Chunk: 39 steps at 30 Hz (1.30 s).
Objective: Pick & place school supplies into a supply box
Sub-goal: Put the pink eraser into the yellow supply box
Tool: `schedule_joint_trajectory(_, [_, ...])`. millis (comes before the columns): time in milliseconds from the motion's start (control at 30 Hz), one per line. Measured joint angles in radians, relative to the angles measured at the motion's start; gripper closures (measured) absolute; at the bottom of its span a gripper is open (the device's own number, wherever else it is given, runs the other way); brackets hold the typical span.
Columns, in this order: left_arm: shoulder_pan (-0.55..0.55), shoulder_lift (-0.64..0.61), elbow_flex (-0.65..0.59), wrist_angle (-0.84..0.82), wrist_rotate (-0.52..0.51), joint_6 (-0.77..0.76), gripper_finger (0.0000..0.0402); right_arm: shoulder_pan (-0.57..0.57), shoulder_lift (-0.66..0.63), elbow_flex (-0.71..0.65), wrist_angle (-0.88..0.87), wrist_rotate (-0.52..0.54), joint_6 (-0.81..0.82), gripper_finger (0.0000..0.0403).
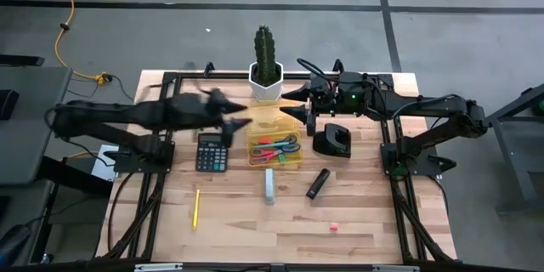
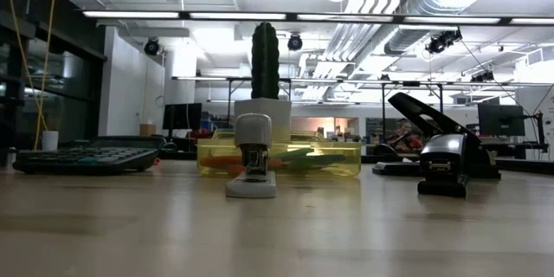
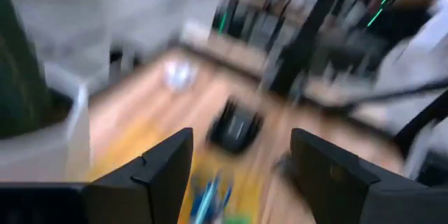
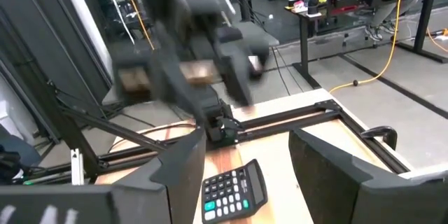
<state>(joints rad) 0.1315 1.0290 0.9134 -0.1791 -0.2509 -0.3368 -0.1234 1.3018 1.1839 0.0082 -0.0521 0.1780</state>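
The yellow translucent supply box (image 1: pixel 275 124) sits mid-table in front of the cactus pot (image 1: pixel 265 83). Red-handled scissors (image 1: pixel 266 153) and blue-handled scissors (image 1: pixel 288 144) lie inside it. A yellow pencil (image 1: pixel 195 207) and a pink eraser (image 1: pixel 334 227) lie on the near part of the table. My left gripper (image 1: pixel 242 112) is open and hovers high, just left of the box's far end; its blurred wrist view shows empty fingers (image 3: pixel 168 164) above the blue scissors (image 3: pixel 208 200). My right gripper (image 1: pixel 293 106) is open and hovers at the box's far right corner, empty (image 4: pixel 248 161).
A black calculator (image 1: pixel 211 153) lies left of the box. A black hole punch (image 1: pixel 333 141) stands to its right. A white stapler (image 1: pixel 269 185) and a black stapler (image 1: pixel 318 183) lie in front of it. Bare wood stretches along the near edge.
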Motion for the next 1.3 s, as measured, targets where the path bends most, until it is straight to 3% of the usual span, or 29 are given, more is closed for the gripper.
schedule_joint_trajectory(267, [-0.138,-0.22,0.0,0.244,0.009,0.181,0.0187,0.0,0.0,0.0,-0.02,0.0,0.003,0.0203])
schedule_joint_trajectory(700, [-0.197,-0.235,0.0,0.236,-0.022,0.244,0.0192,0.0,0.0,0.0,-0.029,-0.008,0.053,0.0203])
schedule_joint_trajectory(867, [-0.197,-0.235,0.0,0.236,-0.022,0.244,0.0192,0.02,0.0,0.0,-0.278,-0.205,0.266,0.0203])
schedule_joint_trajectory(933, [-0.197,-0.236,0.0,0.236,-0.022,0.244,0.0192,0.06,0.0,-0.003,-0.453,-0.228,0.319,0.0203])
schedule_joint_trajectory(1067, [-0.197,-0.236,0.0,0.229,-0.022,0.244,0.0192,0.198,0.0,-0.064,-0.712,-0.167,0.458,0.0203])
schedule_joint_trajectory(1300, [-0.197,-0.235,0.0,0.229,-0.022,0.286,0.0192,0.525,0.007,-0.244,-0.795,-0.203,0.892,0.0203])
